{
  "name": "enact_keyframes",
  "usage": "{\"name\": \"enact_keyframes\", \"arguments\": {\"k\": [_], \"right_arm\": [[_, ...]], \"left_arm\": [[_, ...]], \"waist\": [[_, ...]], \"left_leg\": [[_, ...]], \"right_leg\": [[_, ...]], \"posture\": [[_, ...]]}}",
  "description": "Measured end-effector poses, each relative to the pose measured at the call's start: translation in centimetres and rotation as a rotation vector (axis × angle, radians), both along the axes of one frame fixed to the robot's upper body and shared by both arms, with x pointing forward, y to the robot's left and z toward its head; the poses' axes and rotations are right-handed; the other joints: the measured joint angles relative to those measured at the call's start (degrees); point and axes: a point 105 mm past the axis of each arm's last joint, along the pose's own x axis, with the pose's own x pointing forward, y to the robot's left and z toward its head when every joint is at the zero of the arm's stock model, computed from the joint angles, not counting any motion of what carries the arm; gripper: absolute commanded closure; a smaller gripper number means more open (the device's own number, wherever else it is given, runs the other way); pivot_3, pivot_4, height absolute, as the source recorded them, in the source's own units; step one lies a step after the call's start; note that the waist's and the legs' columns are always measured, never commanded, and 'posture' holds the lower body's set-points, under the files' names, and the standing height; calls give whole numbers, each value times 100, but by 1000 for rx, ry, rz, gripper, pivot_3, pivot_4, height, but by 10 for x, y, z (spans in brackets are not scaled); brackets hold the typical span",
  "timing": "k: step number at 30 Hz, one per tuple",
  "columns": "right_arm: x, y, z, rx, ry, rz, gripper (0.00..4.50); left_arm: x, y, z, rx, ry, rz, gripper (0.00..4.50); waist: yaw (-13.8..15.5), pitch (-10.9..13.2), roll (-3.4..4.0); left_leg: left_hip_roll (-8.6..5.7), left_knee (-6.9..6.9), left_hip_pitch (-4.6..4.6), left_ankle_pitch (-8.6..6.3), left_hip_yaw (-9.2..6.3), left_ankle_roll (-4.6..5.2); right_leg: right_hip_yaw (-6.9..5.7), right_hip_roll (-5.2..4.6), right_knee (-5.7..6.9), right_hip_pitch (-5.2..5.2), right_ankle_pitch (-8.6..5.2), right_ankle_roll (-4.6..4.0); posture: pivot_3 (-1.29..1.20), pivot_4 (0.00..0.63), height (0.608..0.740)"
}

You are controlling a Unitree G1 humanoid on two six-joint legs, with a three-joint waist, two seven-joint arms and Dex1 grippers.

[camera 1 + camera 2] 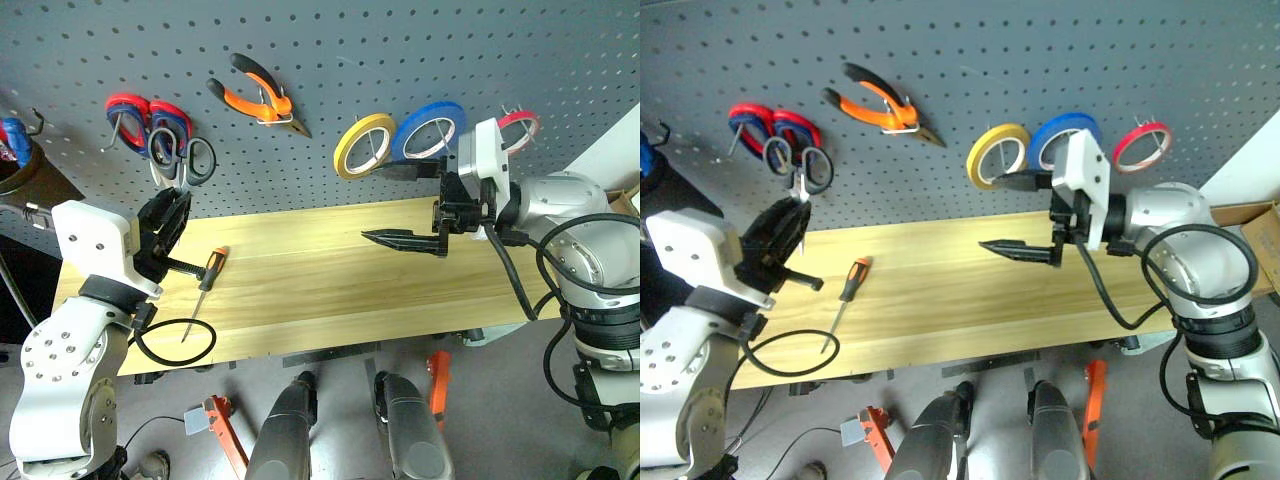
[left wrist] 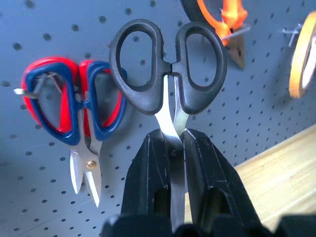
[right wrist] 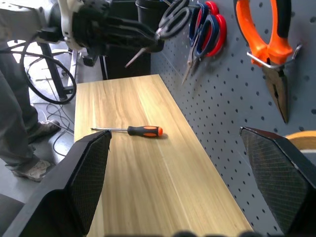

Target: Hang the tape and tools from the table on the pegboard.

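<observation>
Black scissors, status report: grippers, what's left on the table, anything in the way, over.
Left gripper shut on black scissors at the pegboard. Right gripper open, empty. Screwdriver alone on table. Red-and-blue scissors hang right beside.

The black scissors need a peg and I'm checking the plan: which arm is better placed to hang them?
The left. Its gripper is shut on the black scissors by the blades, handle loops up at the pegboard beside the red-and-blue scissors. The right gripper hangs open and empty farther along, by the tape rolls.

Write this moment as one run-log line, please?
left claw: shut on black scissors | right claw: open | screwdriver: on table
</observation>
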Motion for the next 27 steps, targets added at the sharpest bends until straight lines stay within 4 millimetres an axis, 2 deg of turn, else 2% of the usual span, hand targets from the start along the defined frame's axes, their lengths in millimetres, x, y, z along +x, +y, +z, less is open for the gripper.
{"name": "enact_keyframes", "arguments": {"k": [10, 21, 27], "right_arm": [[7, 4, 0, 2, -25, 26, 0], [6, 11, 4, -2, -64, 61, 0], [9, 11, 5, 6, -69, 62, 0]], "left_arm": [[0, 17, 2, -53, -26, 91, 4351], [-1, 15, 11, -65, -92, 86, 4351], [10, 22, 4, -109, -78, 100, 4351]], "waist": [[122, -18, -6], [239, -102, -47], [251, -241, -67]], "left_leg": [[-2, 2, 0, 2, 1, -5], [-3, 4, 0, 2, 1, -9], [-2, 10, 1, 2, 0, -10]], "right_leg": [[-15, 1, 1, -2, 1, 1], [-18, 1, 0, -2, 3, 3], [-20, 4, 1, -1, 6, 2]], "posture": [[-37, 299, 740], [-31, 244, 740], [-40, 237, 740]]}}
